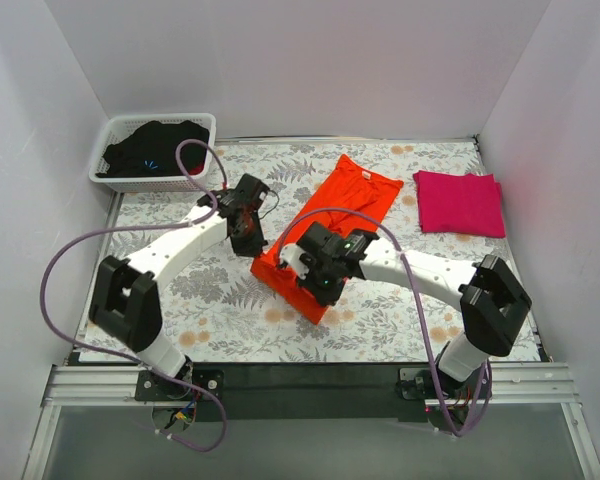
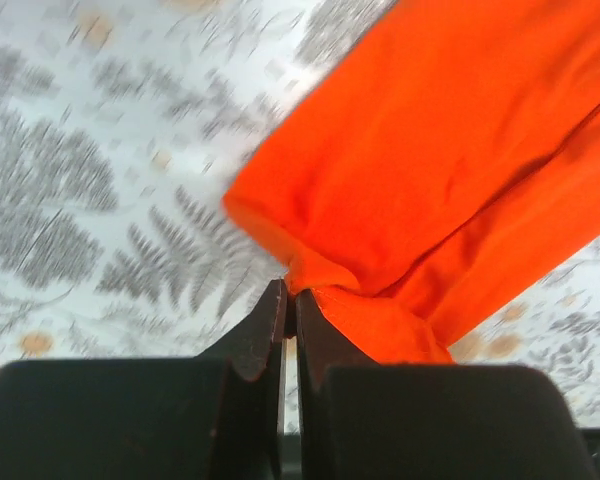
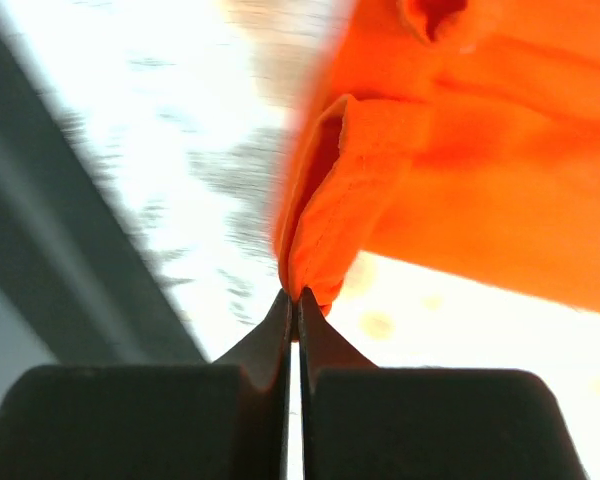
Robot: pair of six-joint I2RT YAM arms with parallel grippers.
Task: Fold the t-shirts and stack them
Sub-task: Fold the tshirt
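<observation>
The orange t-shirt (image 1: 342,208) lies as a long folded strip running from the far middle of the table toward the near middle. My left gripper (image 1: 250,240) is shut on its near left corner, seen in the left wrist view (image 2: 292,292) with orange cloth (image 2: 440,160) pinched at the tips. My right gripper (image 1: 315,290) is shut on the near end's edge, seen in the right wrist view (image 3: 296,296) with a cloth fold (image 3: 330,190) in the tips. The magenta-pink t-shirt (image 1: 460,203) lies folded at the far right.
A white basket (image 1: 107,148) with dark clothing (image 1: 155,148) stands at the far left corner. The table has a fern-patterned cover (image 1: 220,300). White walls close in three sides. A dark strip (image 1: 310,378) runs along the near edge.
</observation>
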